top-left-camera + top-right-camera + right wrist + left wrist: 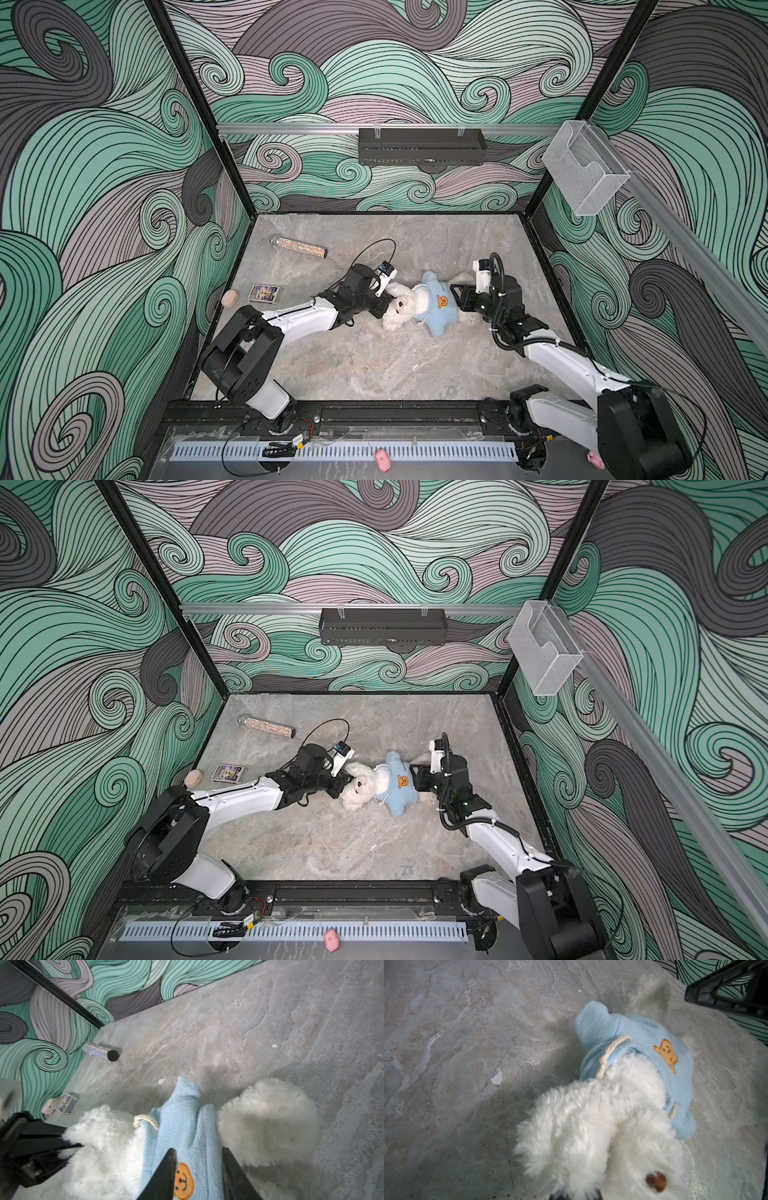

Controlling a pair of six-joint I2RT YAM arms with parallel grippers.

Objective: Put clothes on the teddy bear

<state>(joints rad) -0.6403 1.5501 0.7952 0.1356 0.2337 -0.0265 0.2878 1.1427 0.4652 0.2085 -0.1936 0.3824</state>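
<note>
The left gripper (384, 301) is clamped on the fur at the head of the teddy bear (399, 311), its jaws together on the plush. The right gripper (197, 1150) stands with its 2 fingers apart, straddling the chest of the light blue hoodie (187, 1126) just by the orange bear patch (184, 1181); the fabric between them looks loose, not pinched.

The bear lies near the middle of the worktop (374, 365), head toward the left edge and legs toward the right edge. Its head is out through the neck opening, with the cream drawstring (607, 1054) at the collar, and the hoodie covers its torso. 2 bare white legs show past the hem.

The dressing looks nearly done. The 2 sleeves stick out toward the far and near edges, and whether the arms fill them cannot be told. What seems left is checking the sleeves and smoothing the hem.

Toward the far left corner lies a glitter tube (299, 246). A small card box (264, 294) sits near the left edge.
</note>
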